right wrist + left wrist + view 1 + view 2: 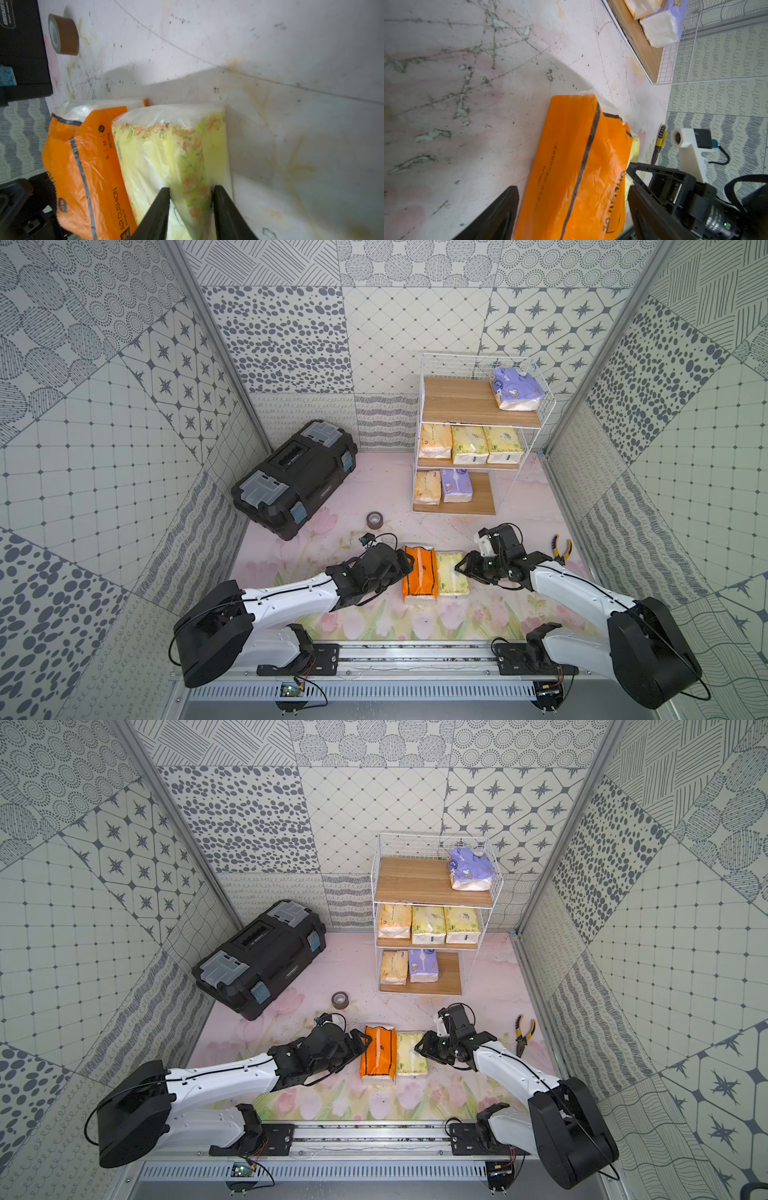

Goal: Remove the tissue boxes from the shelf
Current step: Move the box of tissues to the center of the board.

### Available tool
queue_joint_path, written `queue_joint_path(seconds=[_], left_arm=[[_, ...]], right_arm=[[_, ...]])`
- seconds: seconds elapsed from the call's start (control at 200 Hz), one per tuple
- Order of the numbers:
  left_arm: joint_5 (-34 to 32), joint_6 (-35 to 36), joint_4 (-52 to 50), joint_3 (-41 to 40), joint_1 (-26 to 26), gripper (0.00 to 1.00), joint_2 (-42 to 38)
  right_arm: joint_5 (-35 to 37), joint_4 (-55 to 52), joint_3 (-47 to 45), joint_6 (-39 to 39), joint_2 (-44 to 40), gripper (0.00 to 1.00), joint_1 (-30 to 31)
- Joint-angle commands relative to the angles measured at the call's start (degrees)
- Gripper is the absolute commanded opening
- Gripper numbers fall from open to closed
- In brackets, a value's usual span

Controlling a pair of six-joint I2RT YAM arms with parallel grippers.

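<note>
Right wrist view has the right gripper pinching an edge of the pale yellow-green pack, which lies on the table in front of the shelf, against the orange pack (straddled by the spread left gripper). Two are off, I judge; six tissue packs sit on the shelf's boards

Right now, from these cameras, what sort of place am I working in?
Likely a staged robot test booth, not a real home: patterned panel walls box in a floral mat, a metal rail carries both arms, and props like a shelf and black toolbox are set out.
</note>
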Motion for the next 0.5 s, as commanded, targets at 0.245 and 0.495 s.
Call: queue_joint_path(seconds=[0.245, 0.495], left_arm=[[-15.89, -1.33, -26.33, -0.11, 0.32, 0.86, -17.52], [-11.06, 4.64, -16.53, -2.29, 0.29, 0.83, -24.53]], right_arm=[[3.18, 12.88, 4.41, 8.94, 8.83, 0.37, 11.65], [12.21, 9.58, 5.56, 11.01, 5.56, 0.53, 12.14]])
